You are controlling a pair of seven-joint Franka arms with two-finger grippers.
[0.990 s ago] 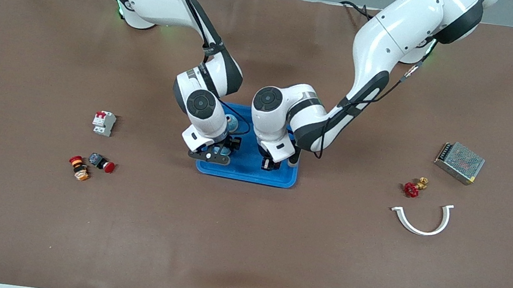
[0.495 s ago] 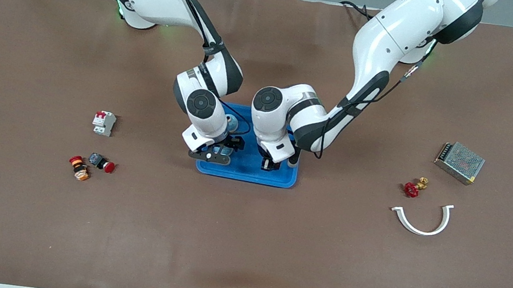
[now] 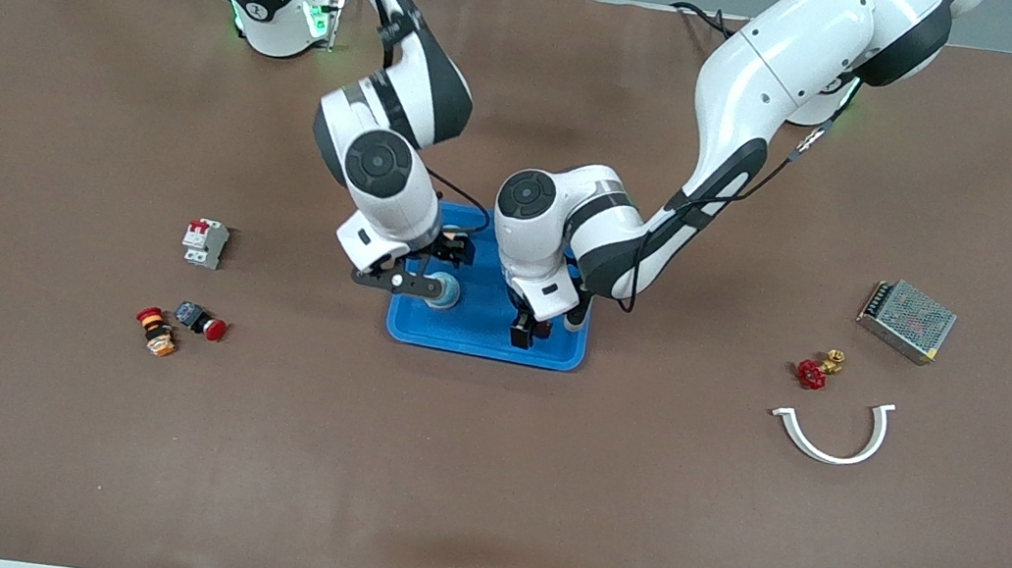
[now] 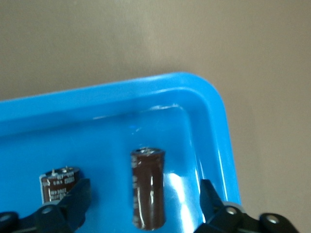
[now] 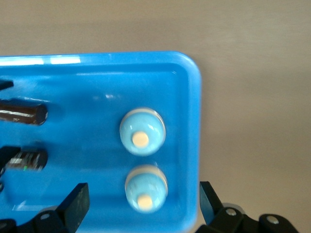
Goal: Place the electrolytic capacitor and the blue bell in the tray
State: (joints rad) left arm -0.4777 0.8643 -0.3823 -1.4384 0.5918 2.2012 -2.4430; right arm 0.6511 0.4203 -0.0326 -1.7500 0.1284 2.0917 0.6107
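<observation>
On the brown worktop, the tray already holds capacitors and blue bells (two each); left pincer and right pincer hang directly above, wide open, empty.

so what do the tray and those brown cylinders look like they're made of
The tray looks like glossy moulded plastic: uniform bright blue, rounded rim, soft highlights. The brown cylinders seem sleeved in shiny plastic film, with a streak of glare along the side and a duller, possibly metal, top.
</observation>
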